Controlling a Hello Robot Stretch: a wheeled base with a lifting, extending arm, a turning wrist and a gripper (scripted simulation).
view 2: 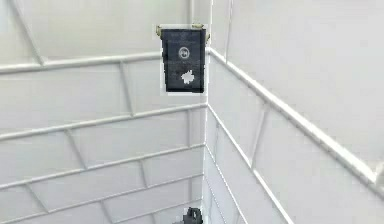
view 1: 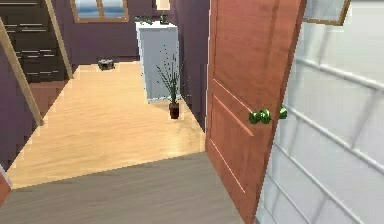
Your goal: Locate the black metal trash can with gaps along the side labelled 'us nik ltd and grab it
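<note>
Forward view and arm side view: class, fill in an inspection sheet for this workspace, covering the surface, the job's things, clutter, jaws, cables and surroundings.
surface: wood floor beyond a grey floor strip.
job's things: small dark item on the far floor, too small to name.
clutter: potted plant beside a white cabinet.
jaws: possibly the dark shape at the arm side view's bottom edge; cannot tell whether anything is held.
cables: nothing seen.
surroundings: open orange door with green knob, white tiled walls, dark wall panel, dark door.

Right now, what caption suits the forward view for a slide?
Open wooden door with green knobs; beyond, a potted plant by a white cabinet.
</note>
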